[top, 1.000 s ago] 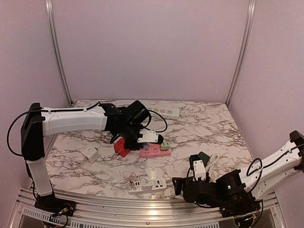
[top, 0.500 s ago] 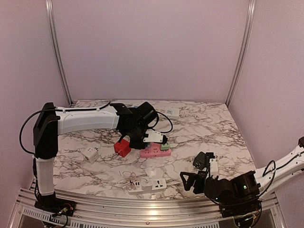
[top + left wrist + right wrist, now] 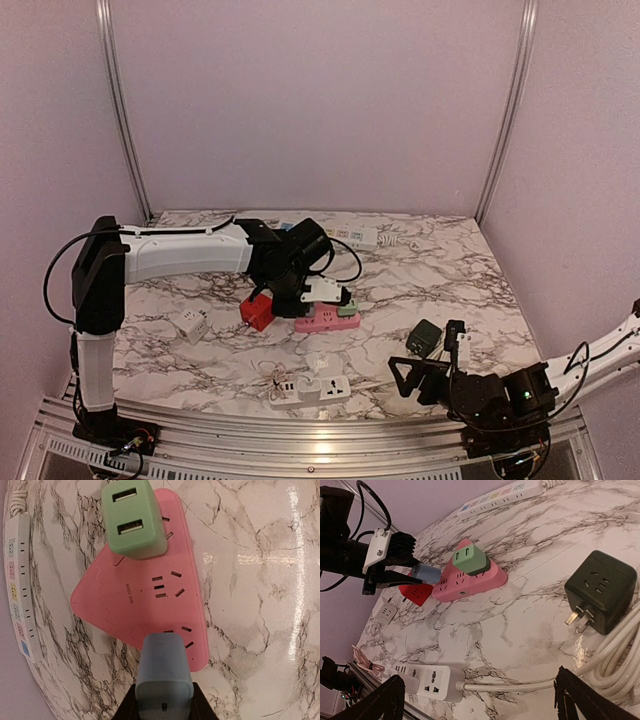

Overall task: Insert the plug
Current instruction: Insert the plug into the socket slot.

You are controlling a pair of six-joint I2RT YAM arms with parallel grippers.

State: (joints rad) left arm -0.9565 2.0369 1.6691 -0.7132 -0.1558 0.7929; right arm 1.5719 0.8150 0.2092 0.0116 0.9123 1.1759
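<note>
A white marble-patterned tabletop (image 3: 450, 270) with grey-black veins spreads out on every side of the left claw (image 3: 318, 290). Beyond the claw rises a plain lilac back wall (image 3: 320, 100), framed by two aluminium posts, one (image 3: 120, 110) far to its left and one (image 3: 507, 110) far to its right. Lilac side walls (image 3: 50, 120) close in the booth. Nearer than the claw, a ribbed aluminium rail (image 3: 250, 425) edges the table. In the left wrist view, a bright streak of glare (image 3: 296, 580) lies on the marble off to one side of the claw.

White arm links (image 3: 180, 255), black joints (image 3: 290, 250), looping black cables (image 3: 345, 262); left end effector (image 3: 164, 705) black.
</note>
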